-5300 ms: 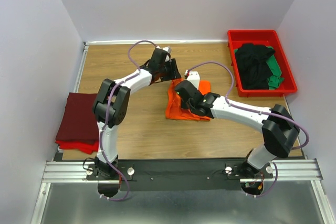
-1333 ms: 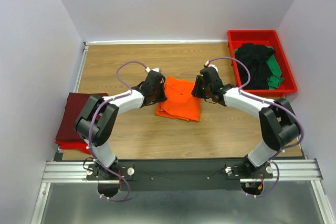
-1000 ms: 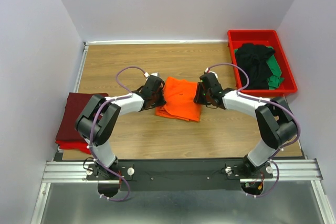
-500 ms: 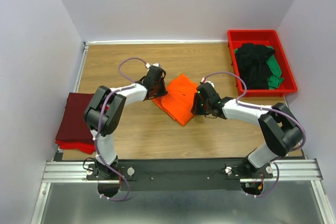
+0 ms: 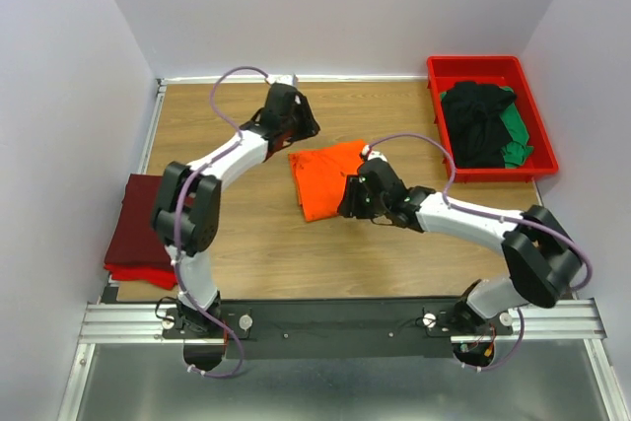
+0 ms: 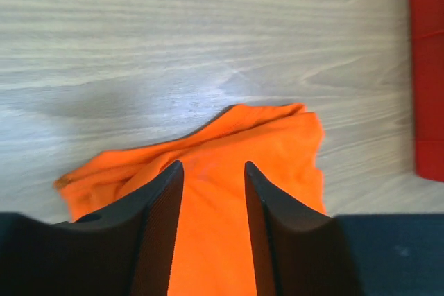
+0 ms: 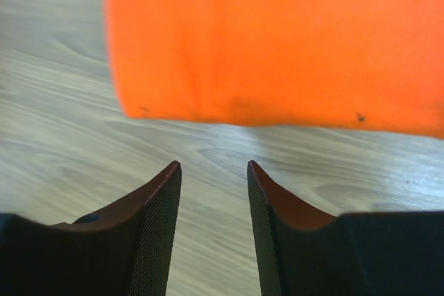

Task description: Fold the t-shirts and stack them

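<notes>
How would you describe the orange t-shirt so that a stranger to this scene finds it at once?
Look at the wooden table; near its middle lies the orange t-shirt, folded flat. It is the only bright orange cloth: the stack at the table's left edge is maroon and red, and the shirts in the red tray are black and green.

- Both arms are the same build: white tube links between chunky black joint housings. That goes for the left arm (image 5: 225,153) and the right arm (image 5: 463,216).
- Each one carries a thin purple cable (image 5: 233,81) out to the wrist.
- The left gripper (image 6: 211,171) has matte black fingers (image 6: 161,206), curved and tapering to a tip, with a fine mesh texture on the inner faces.
- The right gripper (image 7: 211,168) looks the same, with the same mesh pads (image 7: 156,230).
- The bases sit on a black plate (image 5: 335,324) with silver bolts (image 5: 244,321), and that's mounted on a ribbed aluminium rail (image 5: 123,320).
</notes>
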Controlling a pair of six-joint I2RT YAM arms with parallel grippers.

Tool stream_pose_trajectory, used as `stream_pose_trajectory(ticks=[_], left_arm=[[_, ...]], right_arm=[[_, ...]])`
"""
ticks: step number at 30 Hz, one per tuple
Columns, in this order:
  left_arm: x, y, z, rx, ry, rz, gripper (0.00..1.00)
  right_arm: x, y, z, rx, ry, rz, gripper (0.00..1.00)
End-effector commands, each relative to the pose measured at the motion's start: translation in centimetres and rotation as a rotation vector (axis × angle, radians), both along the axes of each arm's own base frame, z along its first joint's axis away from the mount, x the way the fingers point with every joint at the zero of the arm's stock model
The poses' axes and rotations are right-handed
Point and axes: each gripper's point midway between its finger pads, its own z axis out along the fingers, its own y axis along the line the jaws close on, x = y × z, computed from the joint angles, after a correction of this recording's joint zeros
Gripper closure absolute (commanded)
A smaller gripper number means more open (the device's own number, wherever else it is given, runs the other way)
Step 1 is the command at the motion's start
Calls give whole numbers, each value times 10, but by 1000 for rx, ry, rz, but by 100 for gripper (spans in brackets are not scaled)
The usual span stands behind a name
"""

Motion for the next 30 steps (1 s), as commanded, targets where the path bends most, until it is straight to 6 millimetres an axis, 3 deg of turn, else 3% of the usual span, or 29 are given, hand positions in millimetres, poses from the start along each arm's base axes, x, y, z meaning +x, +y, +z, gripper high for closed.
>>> stream_pose_trajectory(ticks=[1, 3, 4, 5, 7, 8, 13, 15, 18, 30], left_arm=[[-11, 36, 43, -47, -39, 75, 48], [-26, 49, 33, -33, -2, 100, 44], [-37, 52, 19, -20, 35, 94, 43], [-43, 54, 18, -20, 44, 89, 40], [-55, 53, 6, -23, 67, 61, 36], [-65, 55, -9, -11, 97, 50, 35], [-81, 52, -41, -8, 160, -7, 32], [-82, 52, -49, -6, 175, -3, 32], [-83, 50, -62, -6, 204, -8, 32], [-94, 48, -108, 22, 318, 11, 32]], right_arm=[[24, 1, 55, 61, -131, -33, 48], [48, -19, 59, 47, -145, -101, 47], [60, -19, 63, 57, -146, -89, 46], [78, -35, 64, 49, -152, -127, 45], [105, -43, 74, 25, -192, -138, 45], [120, -54, 66, 7, -180, -164, 44], [164, -74, 53, -49, -186, -175, 35], [172, -77, 32, -64, -144, -167, 33], [175, -72, 17, -36, -98, -127, 32], [168, -73, -9, -47, -37, -134, 29]])
